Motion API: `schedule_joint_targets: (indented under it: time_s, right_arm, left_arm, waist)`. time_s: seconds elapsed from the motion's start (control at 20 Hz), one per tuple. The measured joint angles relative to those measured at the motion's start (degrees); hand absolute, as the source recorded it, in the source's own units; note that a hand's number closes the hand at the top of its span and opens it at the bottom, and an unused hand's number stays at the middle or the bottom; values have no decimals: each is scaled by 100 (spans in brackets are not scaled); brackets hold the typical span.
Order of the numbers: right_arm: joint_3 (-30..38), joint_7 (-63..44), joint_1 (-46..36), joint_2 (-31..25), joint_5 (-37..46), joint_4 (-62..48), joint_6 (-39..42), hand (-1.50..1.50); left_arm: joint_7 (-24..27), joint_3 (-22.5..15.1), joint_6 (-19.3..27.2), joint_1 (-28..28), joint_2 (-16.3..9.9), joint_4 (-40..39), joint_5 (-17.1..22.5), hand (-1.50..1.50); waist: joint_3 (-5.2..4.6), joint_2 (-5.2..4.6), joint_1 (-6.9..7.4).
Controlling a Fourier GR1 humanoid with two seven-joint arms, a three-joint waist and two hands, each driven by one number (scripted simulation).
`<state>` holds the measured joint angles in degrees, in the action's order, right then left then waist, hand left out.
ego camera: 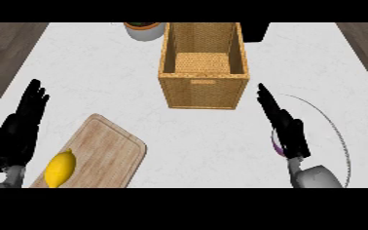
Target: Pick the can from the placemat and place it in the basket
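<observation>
We counted one wicker basket (pixel 203 85) up at twelve o'clock. One wooden cutting board (pixel 101 151) lay at seven o'clock, and on it we saw one lemon (pixel 60 168). One pot (pixel 144 30) with an orange rim stood at eleven o'clock, cut off by the top edge. One dark box-like thing (pixel 253 31) sat at one o'clock. We made out one placemat (pixel 327 126) at four o'clock and one purple thing (pixel 276 145), mostly hidden. Hands numbered two: left hand (pixel 22 126) at eight o'clock, right hand (pixel 287 126) at four.

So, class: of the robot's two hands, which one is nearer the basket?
The right hand, beside the basket; the left hand rests at the left edge.
</observation>
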<state>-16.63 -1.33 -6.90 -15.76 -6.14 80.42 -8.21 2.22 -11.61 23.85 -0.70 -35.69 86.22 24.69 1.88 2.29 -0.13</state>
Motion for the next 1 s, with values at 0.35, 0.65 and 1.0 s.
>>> schedule_joint_targets:
  time_s: [0.35,0.65,1.0]
  right_arm:
    - [249,116,-966,-296,213,729,47,150]
    - [-668,55,-1326,128,1515,754,-612,-150]
    - [-1165,-1460,-1629,-362,3524,643,-1140,-150]
  left_arm:
    - [-566,-522,-232,230,334,-307,69,0]
    - [-1015,-694,-556,92,408,-356,176,0]
    - [-1197,-698,-573,175,404,-277,165,0]
  waist:
    - [-134,-173,-8]
    - [-102,-129,13]
    - [-140,-43,-94]
